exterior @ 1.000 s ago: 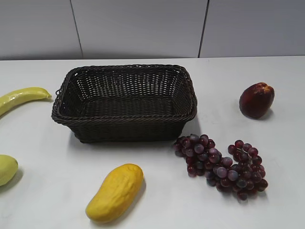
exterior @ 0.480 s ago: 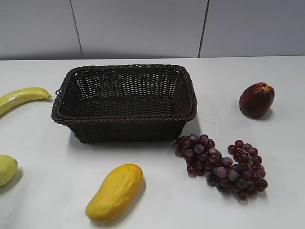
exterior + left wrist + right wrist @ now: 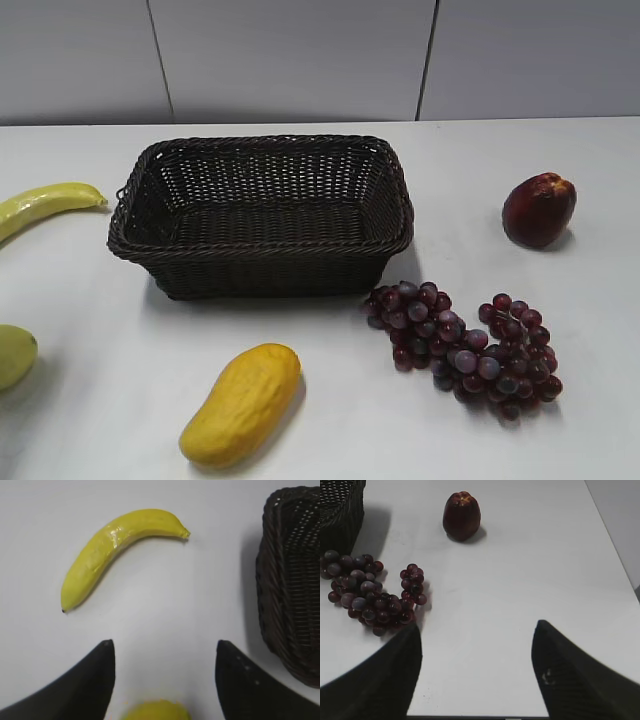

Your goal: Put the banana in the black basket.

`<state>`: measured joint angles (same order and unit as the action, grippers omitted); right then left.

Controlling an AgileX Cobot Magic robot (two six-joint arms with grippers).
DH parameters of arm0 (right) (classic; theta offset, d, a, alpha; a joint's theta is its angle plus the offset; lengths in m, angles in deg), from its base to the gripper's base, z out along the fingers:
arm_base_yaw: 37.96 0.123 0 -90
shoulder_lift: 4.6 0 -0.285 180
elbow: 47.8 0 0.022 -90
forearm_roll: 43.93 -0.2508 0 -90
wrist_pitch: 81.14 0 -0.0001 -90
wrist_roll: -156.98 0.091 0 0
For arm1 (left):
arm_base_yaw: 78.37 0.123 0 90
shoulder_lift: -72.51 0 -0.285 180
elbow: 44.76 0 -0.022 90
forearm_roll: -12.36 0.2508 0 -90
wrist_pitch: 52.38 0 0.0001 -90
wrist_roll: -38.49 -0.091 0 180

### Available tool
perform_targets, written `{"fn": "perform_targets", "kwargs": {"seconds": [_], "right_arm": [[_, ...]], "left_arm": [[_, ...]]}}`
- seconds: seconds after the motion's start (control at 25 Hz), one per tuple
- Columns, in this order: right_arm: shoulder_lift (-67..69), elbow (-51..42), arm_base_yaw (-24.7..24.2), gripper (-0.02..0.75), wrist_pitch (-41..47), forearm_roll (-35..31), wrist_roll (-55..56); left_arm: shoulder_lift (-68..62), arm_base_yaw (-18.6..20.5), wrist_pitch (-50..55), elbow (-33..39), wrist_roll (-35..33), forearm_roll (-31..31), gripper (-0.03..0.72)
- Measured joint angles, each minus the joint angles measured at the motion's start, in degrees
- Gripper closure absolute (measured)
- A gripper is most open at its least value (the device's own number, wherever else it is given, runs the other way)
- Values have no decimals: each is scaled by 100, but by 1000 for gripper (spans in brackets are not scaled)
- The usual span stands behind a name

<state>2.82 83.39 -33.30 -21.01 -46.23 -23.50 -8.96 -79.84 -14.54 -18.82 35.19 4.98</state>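
Two grippers are in play, and you have nothing in either yet: the left gripper (image 3: 165,680) hangs with its fingers spread wide above the bare table (image 3: 165,605), and the right gripper (image 3: 476,672) is likewise spread, over the near right side, short of the grapes (image 3: 370,592) and the dark red fruit (image 3: 462,516). The banana (image 3: 112,547) lies flat on the table, apart from the black basket (image 3: 292,580), its stem end pointing toward the basket's short wall. The basket holds nothing that you can see. So you are at the approach, before any grasp.

Your next move, as I judge it, is to bring the left gripper forward over the banana's middle, turn the fingers across its curve, then lower and close.

Mind what you cannot see. From the exterior view the banana (image 3: 45,207) is cut off at the left edge, and so is the pale green fruit (image 3: 12,355). Neither arm shows there. In the left wrist view a yellow-green fruit peeks between the fingers, mostly cropped. The yellow mango-like fruit (image 3: 243,403) is not your target.
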Motion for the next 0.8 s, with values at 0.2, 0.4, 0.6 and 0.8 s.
{"fn": "perform_targets", "kwargs": {"seconds": [0.2, 0.4, 0.6, 0.8], "right_arm": [[0, 0, 0, 187, 0, 0, 0], [0, 0, 0, 187, 0, 0, 0], [0, 0, 0, 187, 0, 0, 0], [0, 0, 0, 187, 0, 0, 0]], "left_arm": [[-991, 6, 575, -1059, 0, 440, 71], [-1971, 58, 936, -2006, 0, 692, 71], [-2880, 450, 1323, -2770, -93, 677, 71], [-3576, 792, 1497, -3161, -692, 453, 71]]}}
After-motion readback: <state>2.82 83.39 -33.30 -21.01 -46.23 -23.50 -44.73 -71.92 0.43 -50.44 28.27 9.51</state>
